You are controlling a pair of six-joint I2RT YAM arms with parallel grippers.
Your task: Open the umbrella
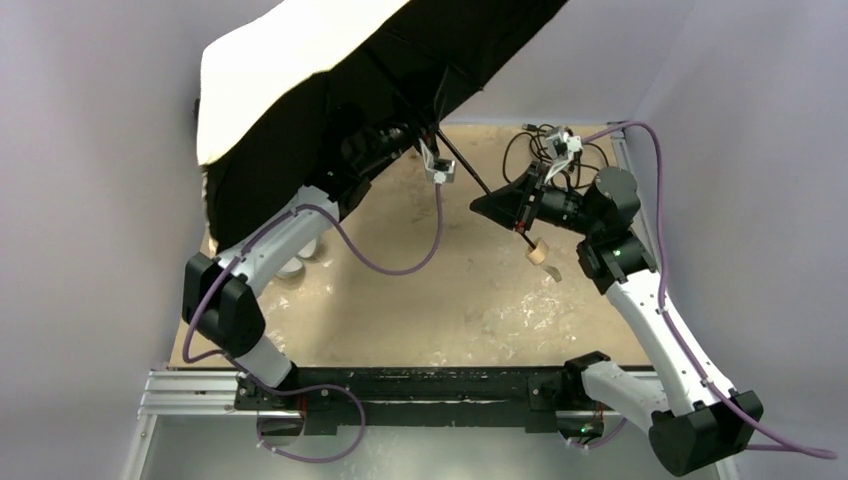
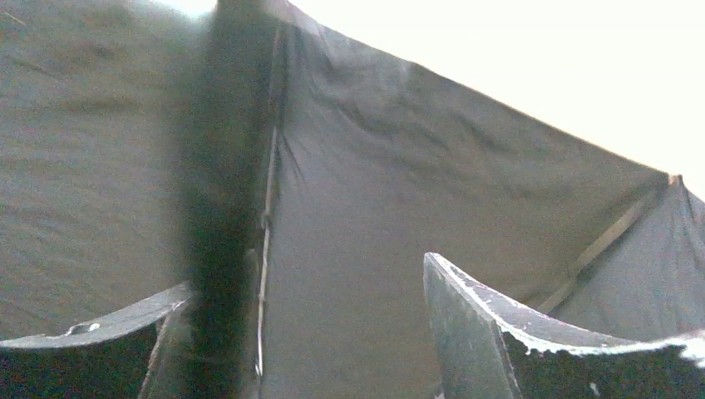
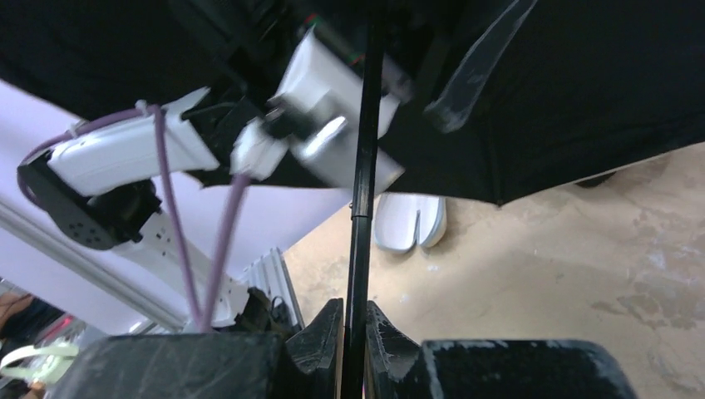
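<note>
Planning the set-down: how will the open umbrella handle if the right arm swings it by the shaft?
Probably top-heavy: the umbrella carries its wide canopy far from the right fingers pinching the thin shaft, so it may twist in the grip. The spread canopy likely catches air if swung.
</note>
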